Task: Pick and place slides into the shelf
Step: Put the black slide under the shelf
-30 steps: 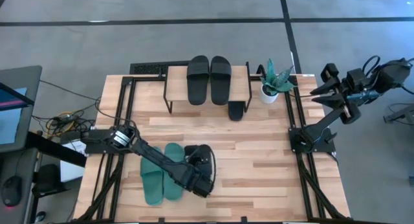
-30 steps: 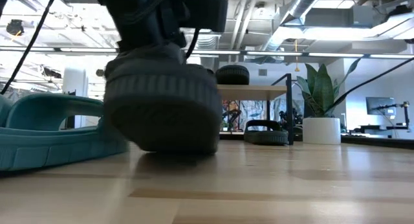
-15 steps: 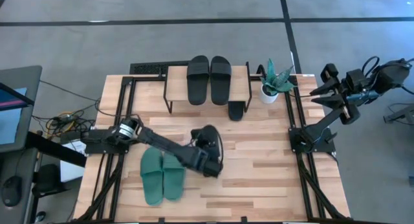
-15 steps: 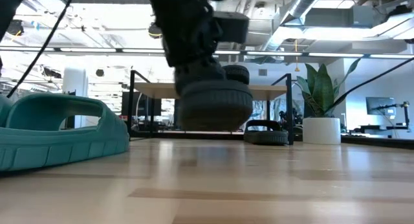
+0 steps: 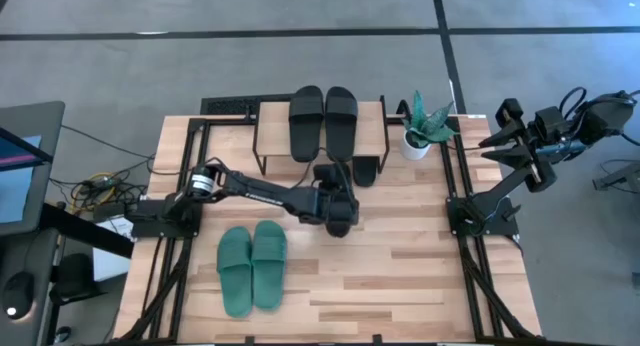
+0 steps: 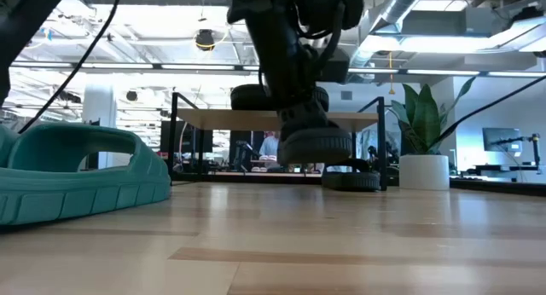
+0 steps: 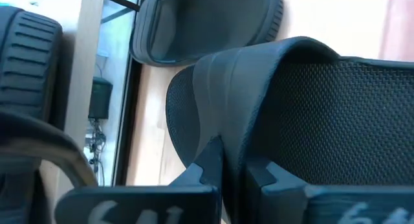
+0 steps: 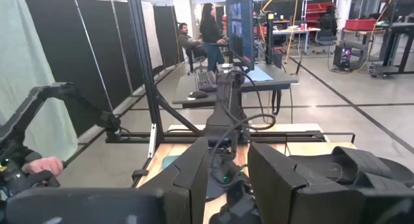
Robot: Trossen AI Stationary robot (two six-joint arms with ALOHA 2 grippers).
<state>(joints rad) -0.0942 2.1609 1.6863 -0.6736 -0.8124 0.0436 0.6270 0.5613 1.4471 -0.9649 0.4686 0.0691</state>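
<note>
Seen from above, the left hand (image 5: 338,208) is stretched across the worktop (image 5: 420,276) and is closed on a black slide (image 5: 335,191), just in front of the shelf (image 5: 375,136). On the shelf top beyond the hand, a pair of black slides (image 5: 323,122) is laid side by side. Another black slide (image 5: 365,171) lies on the worktop just beside the held one, at the shelf's edge. The green pair (image 5: 252,267) is left well behind the hand, near the worktop's front. The right hand (image 5: 497,136) is parked off the worktop's right edge, past a potted plant (image 5: 425,126); it is partly open.

From worktop level, the held slide (image 6: 314,144) is seen lifted clear of the wood, in front of the shelf (image 6: 358,120). A green slide (image 6: 77,171) fills the near left.

In the left wrist view, the fingers (image 7: 210,159) are pressed against the strap of the held slide (image 7: 310,107), with the loose black slide (image 7: 207,23) beyond.
</note>
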